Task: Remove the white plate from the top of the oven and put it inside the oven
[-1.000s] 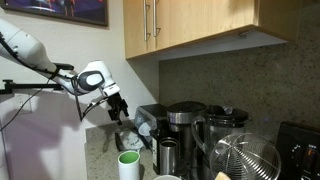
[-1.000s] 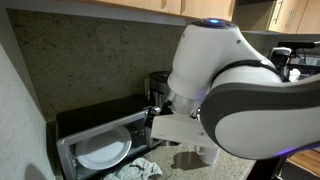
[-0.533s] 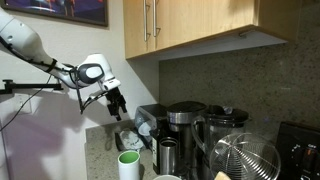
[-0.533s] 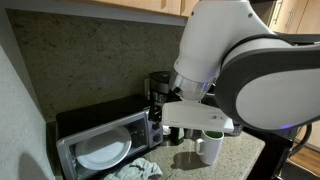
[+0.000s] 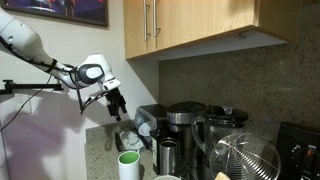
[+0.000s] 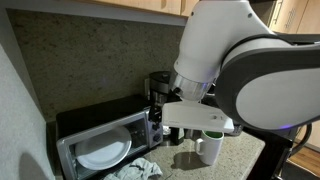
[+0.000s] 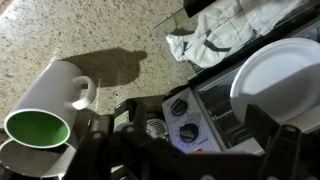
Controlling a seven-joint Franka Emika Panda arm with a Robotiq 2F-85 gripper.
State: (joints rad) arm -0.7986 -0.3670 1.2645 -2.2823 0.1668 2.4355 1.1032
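Black gripper [image 5: 118,108], jaws wide apart, empty, in front of the oven [image 6: 95,118]

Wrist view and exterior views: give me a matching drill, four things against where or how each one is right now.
Things:
1. plate
2. cup
3. cloth
4. tool

Places or states:
A. crumpled on the counter, in front of the oven
B. up in the air, holding nothing
C. inside the oven
D. white outside, green inside

Pairs: 1-C, 2-D, 3-A, 4-B
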